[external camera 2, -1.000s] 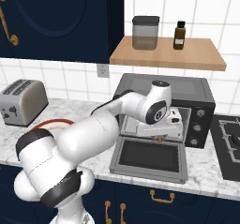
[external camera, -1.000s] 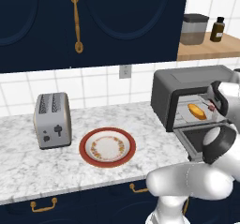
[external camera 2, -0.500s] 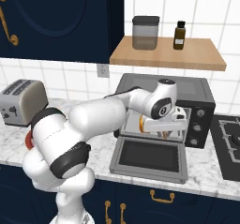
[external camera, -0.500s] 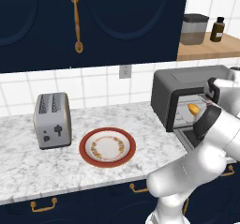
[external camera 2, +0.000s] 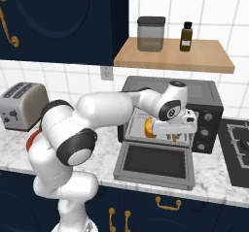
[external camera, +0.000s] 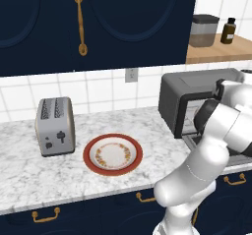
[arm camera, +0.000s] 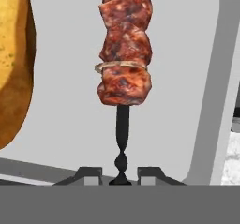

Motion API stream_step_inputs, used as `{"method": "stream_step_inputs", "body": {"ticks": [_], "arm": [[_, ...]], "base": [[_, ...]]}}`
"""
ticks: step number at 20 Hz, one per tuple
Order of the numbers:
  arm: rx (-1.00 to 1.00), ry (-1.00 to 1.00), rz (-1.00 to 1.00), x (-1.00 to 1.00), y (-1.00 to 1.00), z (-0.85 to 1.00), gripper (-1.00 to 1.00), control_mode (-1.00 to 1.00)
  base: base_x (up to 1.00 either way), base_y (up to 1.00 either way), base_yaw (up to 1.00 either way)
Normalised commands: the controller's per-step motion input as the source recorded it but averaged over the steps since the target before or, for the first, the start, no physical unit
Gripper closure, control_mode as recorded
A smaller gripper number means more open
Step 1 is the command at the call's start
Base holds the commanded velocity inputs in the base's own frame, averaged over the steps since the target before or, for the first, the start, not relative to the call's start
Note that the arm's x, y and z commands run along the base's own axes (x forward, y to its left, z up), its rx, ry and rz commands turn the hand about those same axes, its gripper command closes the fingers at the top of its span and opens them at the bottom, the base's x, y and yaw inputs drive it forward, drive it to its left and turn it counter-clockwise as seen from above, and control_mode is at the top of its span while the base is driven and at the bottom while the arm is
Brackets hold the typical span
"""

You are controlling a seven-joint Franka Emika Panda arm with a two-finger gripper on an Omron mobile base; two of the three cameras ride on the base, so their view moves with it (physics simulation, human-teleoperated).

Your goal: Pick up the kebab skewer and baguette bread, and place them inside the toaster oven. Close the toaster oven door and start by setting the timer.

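The kebab skewer [arm camera: 124, 54] runs straight away from my gripper [arm camera: 120, 175]; its thin dark stick end sits between the two fingertips [arm camera: 89, 173], which are open around it. In the right base view the gripper [external camera 2: 174, 137] is at the mouth of the toaster oven [external camera 2: 170, 88], with the skewer [external camera 2: 174, 139] lying just under the hand. The golden baguette bread [external camera 2: 149, 127] lies inside the oven, to the left of the hand, and fills the left edge of the hand view as baguette [arm camera: 14, 63]. The toaster oven door [external camera 2: 154, 163] lies open and flat. My arm covers the front of the toaster oven [external camera: 189, 89] in the left base view.
A red-rimmed plate [external camera: 112, 154] and a silver toaster [external camera: 54, 126] stand on the marble counter to the left. A wooden shelf above the oven holds a jar [external camera 2: 151, 33] and a brown bottle [external camera 2: 186, 36]. A stove top [external camera 2: 238, 151] lies right of the oven.
My arm's elbow has swung across the oven front in the left base view, hiding the baguette there. The hand has stayed at the oven mouth, shifting slightly right.
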Motion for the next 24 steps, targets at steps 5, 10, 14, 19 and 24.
{"method": "stream_step_inputs", "body": {"ticks": [5, 10, 14, 19, 24], "arm": [[0.00, -0.04, 0.00, 0.22, 0.00, -0.18, 1.00, -1.00], [0.00, -0.01, 0.00, 0.23, 0.00, -0.12, 1.00, -1.00], [0.00, 0.00, 0.00, 0.11, 0.00, -0.05, 1.00, -1.00], [0.00, -0.01, 0.00, 0.00, 0.00, -0.08, -1.00, -1.00], [-0.02, -0.05, 0.00, 0.00, 0.00, 0.00, -1.00, -1.00]], "base": [[0.00, 0.00, 0.00], [0.00, 0.00, 0.00], [0.00, 0.00, 0.00], [0.00, 0.00, 0.00], [0.00, 0.00, 0.00]]}}
